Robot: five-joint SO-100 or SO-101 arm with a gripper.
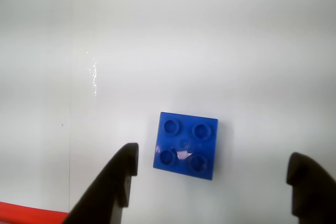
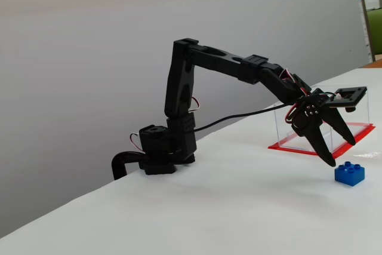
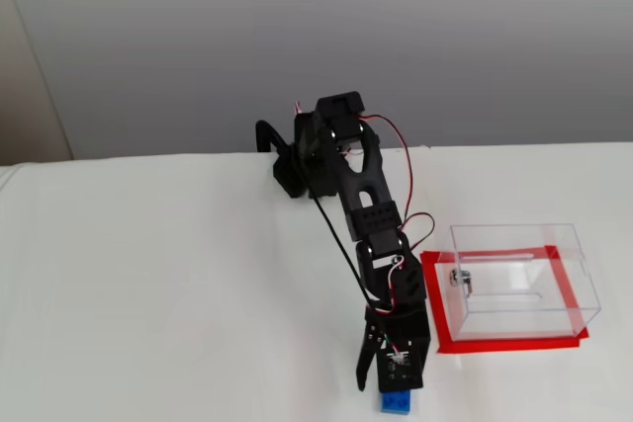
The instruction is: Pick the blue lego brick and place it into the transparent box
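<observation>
One blue lego brick (image 1: 186,146) lies between the wide-spread fingers of the hand (image 1: 215,169), untouched.

Illumination is bright, diffuse and even in all three views. The white bench (image 2: 239,207) is close to overexposed in the wrist view, where surface texture is washed out apart from a small speckled glare streak at upper left. The blue lego brick (image 1: 186,145) carries one small white highlight between its studs and casts only a faint shadow. The fingers (image 1: 113,184) are soft, underexposed silhouettes at the near edge. Both fixed views are mildly soft. The transparent box (image 3: 519,279) shows pale reflections on its walls. The grey wall (image 2: 77,58) darkens gradually toward the left in a fixed view.
</observation>
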